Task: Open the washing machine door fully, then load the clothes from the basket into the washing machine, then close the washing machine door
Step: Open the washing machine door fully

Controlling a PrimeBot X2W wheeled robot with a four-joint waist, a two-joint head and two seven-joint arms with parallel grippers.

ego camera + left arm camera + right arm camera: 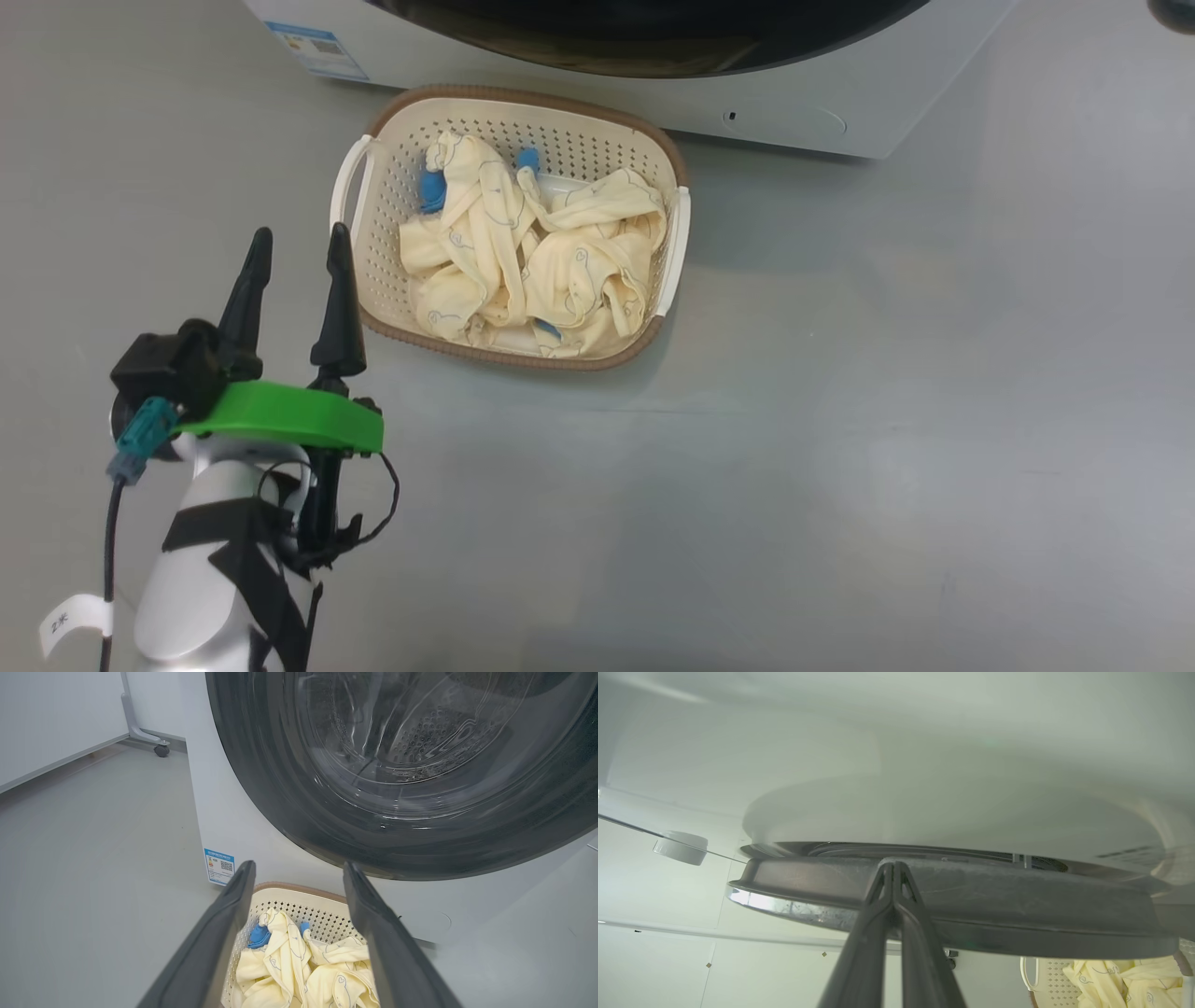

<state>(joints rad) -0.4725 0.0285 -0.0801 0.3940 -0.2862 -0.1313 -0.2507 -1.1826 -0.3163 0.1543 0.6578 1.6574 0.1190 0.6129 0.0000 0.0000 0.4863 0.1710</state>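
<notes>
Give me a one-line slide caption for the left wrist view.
Open left gripper frames the basket of clothes in front of the washing machine door.

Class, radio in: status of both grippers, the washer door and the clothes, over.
Left gripper open, beside basket. Right gripper shut, tips at washing machine door rim; door not swung wide. Clothes in basket, below door.

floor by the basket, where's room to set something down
Widest bare floor: right of the basket, before the washing machine. Bare too on the basket's near side. Crowded: the basket, full of clothes, and its left, by the left pincer.
</notes>
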